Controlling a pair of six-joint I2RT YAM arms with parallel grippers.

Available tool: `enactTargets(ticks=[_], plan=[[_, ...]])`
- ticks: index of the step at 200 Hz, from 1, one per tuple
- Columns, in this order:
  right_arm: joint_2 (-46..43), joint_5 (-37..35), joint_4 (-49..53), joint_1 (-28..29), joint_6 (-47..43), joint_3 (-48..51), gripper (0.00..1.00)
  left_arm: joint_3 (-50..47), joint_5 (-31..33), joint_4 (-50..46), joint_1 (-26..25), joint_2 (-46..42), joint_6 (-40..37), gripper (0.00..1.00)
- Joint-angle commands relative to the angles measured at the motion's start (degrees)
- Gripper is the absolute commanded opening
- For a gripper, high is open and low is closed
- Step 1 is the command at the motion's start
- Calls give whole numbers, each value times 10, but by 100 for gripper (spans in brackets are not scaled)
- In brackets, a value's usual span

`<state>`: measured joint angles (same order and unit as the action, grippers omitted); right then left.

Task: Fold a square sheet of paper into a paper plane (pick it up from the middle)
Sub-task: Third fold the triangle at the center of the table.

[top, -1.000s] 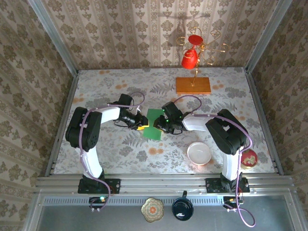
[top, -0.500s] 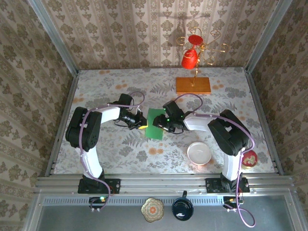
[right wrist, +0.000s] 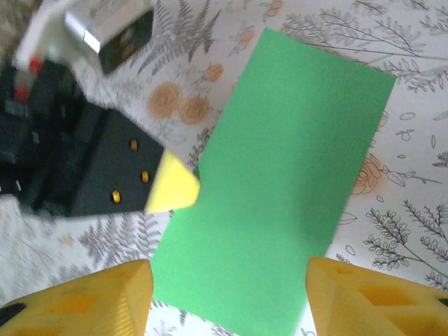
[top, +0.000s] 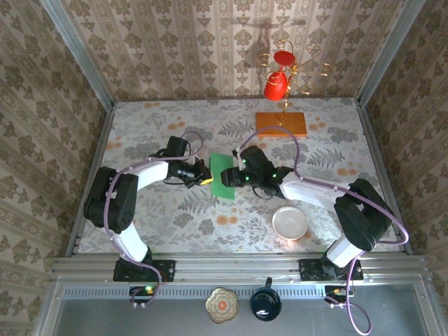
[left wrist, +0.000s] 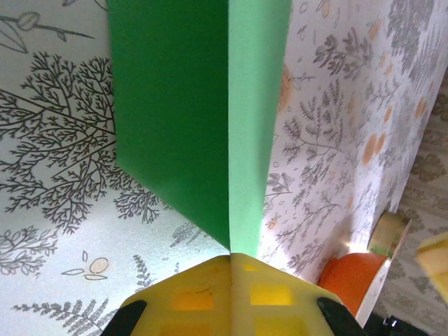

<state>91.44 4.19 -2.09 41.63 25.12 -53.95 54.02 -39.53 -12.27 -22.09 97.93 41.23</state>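
Our right gripper (right wrist: 227, 297) has spread wide mid-frame; our left gripper (left wrist: 231, 269) clamps the square sheet of paper (left wrist: 196, 112). Light and floppy, so we'd hold its crease.

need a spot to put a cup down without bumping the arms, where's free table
Free: the near middle, left of the white bowl; the far left corner; the far right beside the wooden slab. Crowded: the middle, where the left gripper and right gripper meet at the green paper.
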Motion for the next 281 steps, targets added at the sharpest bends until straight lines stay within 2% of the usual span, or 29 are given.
enactTargets(ticks=[1, 38, 83, 156, 175, 204, 281], plan=[[-10, -50, -62, 24, -129, 32, 61, -13, 17, 21, -2, -23, 50, 5], [-9, -58, -202, 73, -285, 106, 62, -16, 23, 26, -2, -36, 80, 5], [54, -112, -271, 104, -367, 118, 63, -18, 20, 28, -6, -35, 92, 5], [123, -170, -333, 108, -405, 105, 60, -19, 19, 24, -7, -34, 97, 5], [120, -179, -348, 109, -410, 113, 55, -19, 19, 24, -7, -34, 97, 5], [105, -174, -349, 109, -412, 120, 42, -19, 19, 23, -7, -31, 96, 5], [85, -170, -348, 109, -406, 126, 39, -18, 18, 23, -9, -24, 94, 5]])
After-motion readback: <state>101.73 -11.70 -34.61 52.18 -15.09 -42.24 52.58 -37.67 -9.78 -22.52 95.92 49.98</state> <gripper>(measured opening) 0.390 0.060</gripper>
